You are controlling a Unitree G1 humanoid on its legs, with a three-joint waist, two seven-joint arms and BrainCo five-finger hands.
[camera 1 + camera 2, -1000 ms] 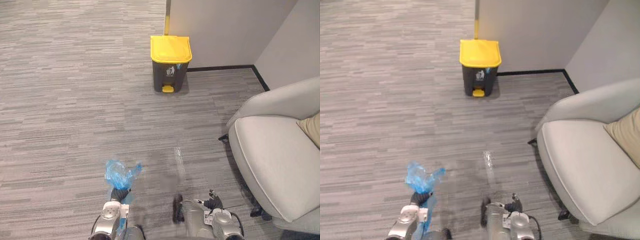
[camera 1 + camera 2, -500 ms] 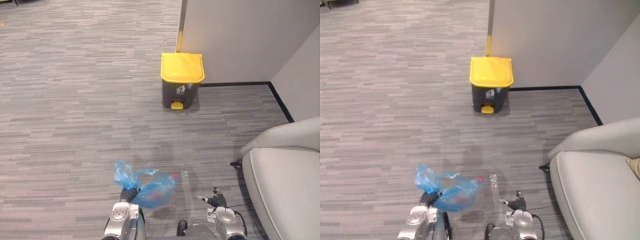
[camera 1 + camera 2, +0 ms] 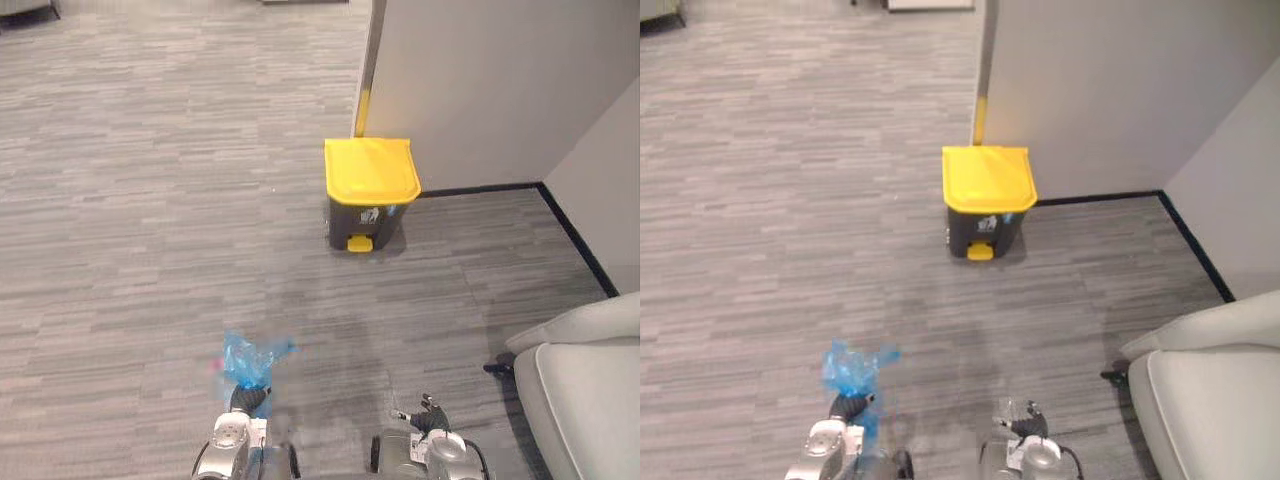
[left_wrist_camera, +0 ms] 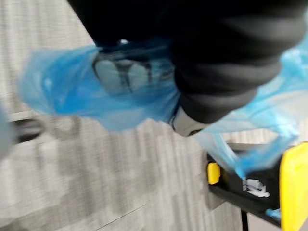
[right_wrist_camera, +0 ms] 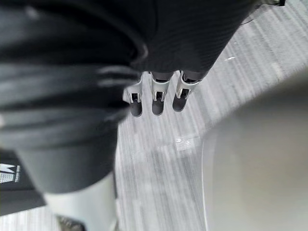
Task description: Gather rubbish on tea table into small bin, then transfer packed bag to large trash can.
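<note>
Fingers of the left hand (image 3: 246,398) are curled round the neck of the blue rubbish bag (image 3: 250,358). Its bunched top stands above the fist at 7 o'clock and the rest hangs beneath, so the packed bag is off the floor. The right hand (image 3: 426,414) hangs at 5 o'clock, its fingers (image 5: 154,100) straight, side by side and empty.

The yellow-lidded pedal bin (image 3: 365,212) stands ahead at 12 o'clock, well apart, against the wall corner (image 3: 480,80). Its lid (image 3: 370,168) is down. I judge the carry goes best with a firm grip on the neck and a straight walk. At the bin, the pedal (image 3: 357,242) or the free right hand must raise the lid first.

Grey carpet (image 3: 150,200) between robot and bin looks passable. A pale armchair (image 3: 590,390) sits at 4 o'clock, beside the path rather than across it.
</note>
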